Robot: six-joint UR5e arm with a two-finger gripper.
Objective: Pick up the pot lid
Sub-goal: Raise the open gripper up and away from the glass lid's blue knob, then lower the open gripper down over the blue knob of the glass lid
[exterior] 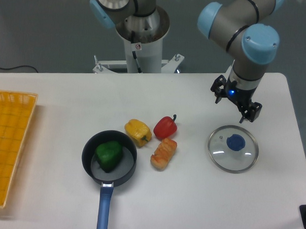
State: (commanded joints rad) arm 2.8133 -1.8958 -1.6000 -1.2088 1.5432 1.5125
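white table (67,105), green pepper (109,155) in pan (123,166), crate (9,138); pot lid (221,154)

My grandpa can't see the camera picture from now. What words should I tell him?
An open robot gripper hangs near a clear lid with a blue knob. Further left are an orange lump, red pepper, yellow pepper, and a blue-handled black pan with something green inside.

The table (56,115) is brightly and fairly evenly lit, its white surface almost washed out, while the background above is left dark. Soft, faint shadows are cast; the light's source cannot be told. Pale reflections are caught by the pot lid (223,157), and outlines are rendered reasonably sharply.
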